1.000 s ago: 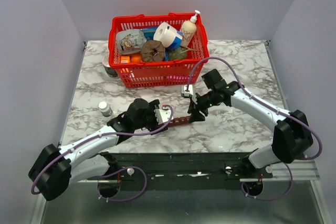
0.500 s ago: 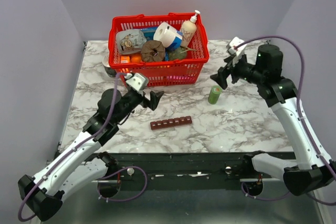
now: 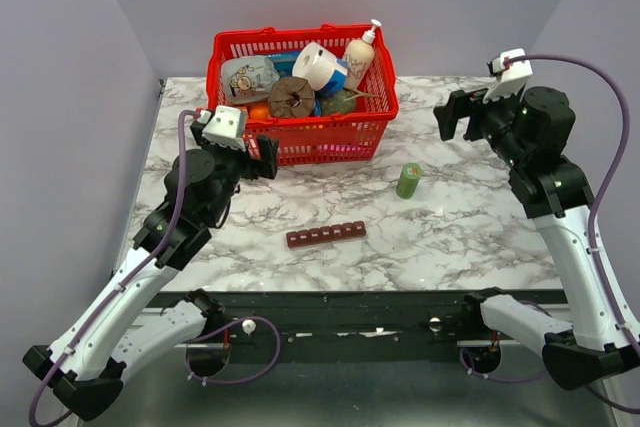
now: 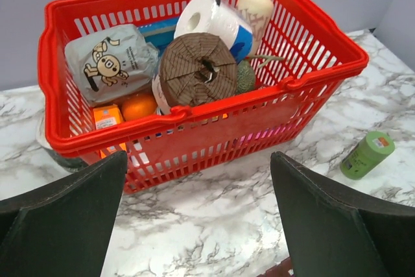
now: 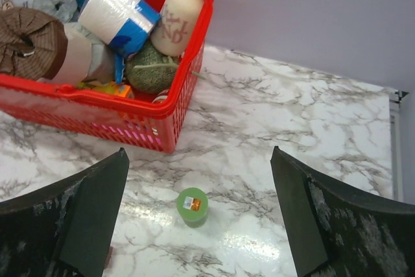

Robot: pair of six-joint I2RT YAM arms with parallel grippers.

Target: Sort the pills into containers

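The dark red pill organizer lies flat on the marble table near the front middle, lids shut, with nothing holding it. No loose pills show. My left gripper is raised at the red basket's front left corner, open and empty; in the left wrist view its fingers frame the basket. My right gripper is raised at the back right, open and empty; in the right wrist view it looks down on the green bottle. A sliver of the organizer shows at the bottom of the left wrist view.
A big red mesh basket full of groceries stands at the back middle, also seen in the wrist views. A small green bottle stands upright right of it. The table's right edge is near.
Both grippers left the organizer and rose: the left went back-left toward the basket, the right went to the back right. The green bottle now stands uncovered on the table.
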